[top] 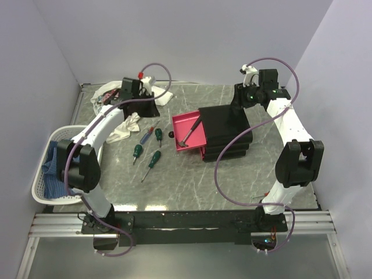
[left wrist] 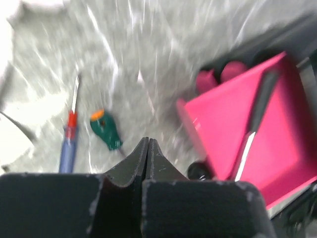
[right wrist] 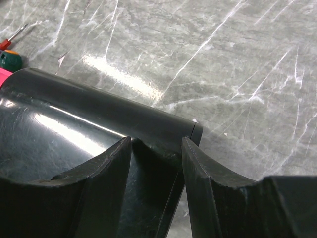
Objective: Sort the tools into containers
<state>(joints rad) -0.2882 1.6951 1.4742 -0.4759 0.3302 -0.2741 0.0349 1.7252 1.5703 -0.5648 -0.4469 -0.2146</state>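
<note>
Shows left gripper [left wrist: 147, 141] pinched together, empty, over the table [top: 232, 180]. Has right gripper [right wrist: 154, 148] spread apart above the black drawer unit [top: 229, 131]. Finds hammer [top: 190, 132] inside the pulled-out pink drawer [top: 185, 123]; green screwdrivers [top: 154, 158] and red-and-blue screwdriver [top: 149, 134] lying left of it on the table.

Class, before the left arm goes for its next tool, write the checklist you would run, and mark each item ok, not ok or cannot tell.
1. The left end effector is free: ok, shut on nothing.
2. The hammer is stowed: ok, it lies in the pink drawer.
3. The drawer is open to take more: ok.
4. The green screwdrivers are sorted: not ok, all three lie on the table.
5. The red-and-blue screwdriver is sorted: not ok, on the table.
6. The right end effector steadies the drawer unit: cannot tell, jaws apart at its black top.
</note>
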